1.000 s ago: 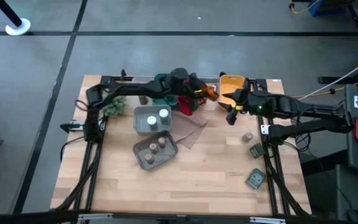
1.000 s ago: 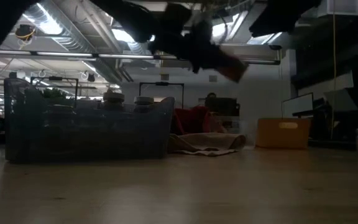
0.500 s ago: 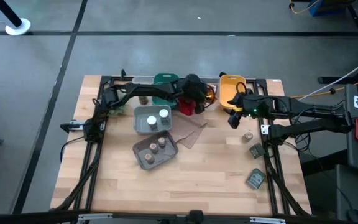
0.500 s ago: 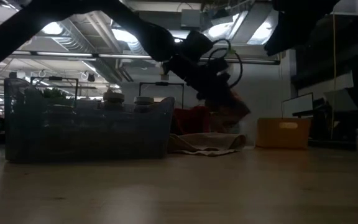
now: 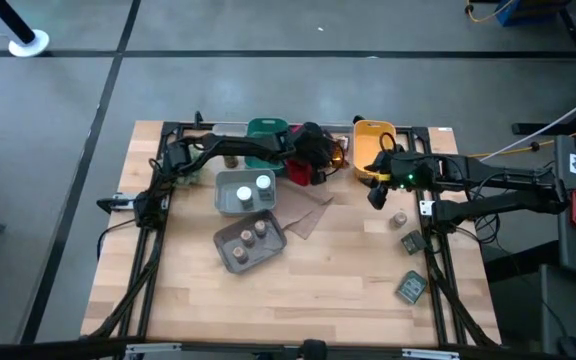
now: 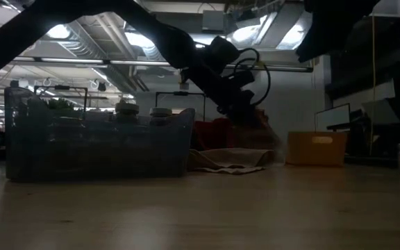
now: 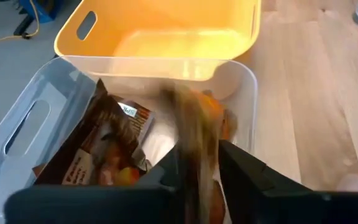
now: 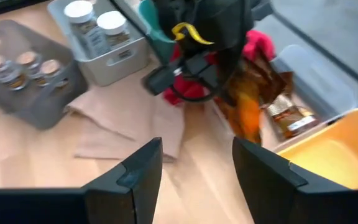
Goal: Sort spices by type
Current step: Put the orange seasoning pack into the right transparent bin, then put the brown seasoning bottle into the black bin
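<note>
On the high view's left half, white-lidded round jars (image 5: 253,186) stand in a light grey bin (image 5: 226,182); tan-lidded jars (image 5: 251,232) sit in a darker grey tray (image 5: 230,258). The left gripper (image 7: 199,163), jaws narrow, hangs over a clear plastic bin (image 7: 17,124) with a blurred orange-brown packet (image 7: 194,130) between its fingers; whether gripped cannot be told. Another packet (image 7: 101,140) lies inside. The right gripper (image 8: 194,165), fingers apart and empty, hovers before the yellow bin (image 5: 373,135).

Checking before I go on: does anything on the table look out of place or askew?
Two things. A tan cloth lies crumpled on the wood beside the grey jar trays, in no bin. At the right edge, a jar and two green packets lie loose and skewed, still unsorted. No spill or damage shows.
</note>
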Tool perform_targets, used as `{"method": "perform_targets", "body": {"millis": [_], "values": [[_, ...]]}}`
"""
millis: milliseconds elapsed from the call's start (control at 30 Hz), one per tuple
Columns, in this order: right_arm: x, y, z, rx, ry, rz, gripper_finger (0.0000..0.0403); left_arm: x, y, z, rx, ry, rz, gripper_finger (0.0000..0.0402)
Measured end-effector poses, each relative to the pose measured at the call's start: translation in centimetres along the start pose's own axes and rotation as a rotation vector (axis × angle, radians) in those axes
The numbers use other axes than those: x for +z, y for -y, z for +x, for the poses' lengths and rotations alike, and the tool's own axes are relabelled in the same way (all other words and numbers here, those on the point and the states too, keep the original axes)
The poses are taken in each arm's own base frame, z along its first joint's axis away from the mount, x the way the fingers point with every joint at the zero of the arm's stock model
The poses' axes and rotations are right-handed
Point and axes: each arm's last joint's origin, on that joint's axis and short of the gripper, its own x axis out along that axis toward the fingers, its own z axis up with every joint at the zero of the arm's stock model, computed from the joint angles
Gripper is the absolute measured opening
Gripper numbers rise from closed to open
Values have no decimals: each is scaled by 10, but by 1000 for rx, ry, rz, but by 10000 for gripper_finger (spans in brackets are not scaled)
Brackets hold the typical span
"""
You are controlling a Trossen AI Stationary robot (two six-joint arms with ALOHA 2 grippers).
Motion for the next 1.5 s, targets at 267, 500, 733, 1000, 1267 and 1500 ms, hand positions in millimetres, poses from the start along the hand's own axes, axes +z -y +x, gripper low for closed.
{"method": "perform_targets", "body": {"millis": [267, 500, 733, 1000, 1267, 1500], "values": [[-1, -3, 0, 117, -36, 0, 195, 1, 1, 0, 1, 11, -71, 119], [-2, -6, -1, 195, -63, 0, 195, 21, -4, -24, 6, 66, -113, 131], [-14, -3, -2, 198, -207, 69, 195, 47, -8, -75, -63, 96, -96, 128], [-36, 5, -7, 78, -451, 203, 195, 49, -1, -114, -239, 176, -52, 128], [-47, 5, 6, -58, -660, 228, 195, 22, 2, -148, -220, 238, -72, 127], [-57, -2, 36, -162, -912, 111, 195, -4, 10, -166, -208, 293, -89, 127]]}}
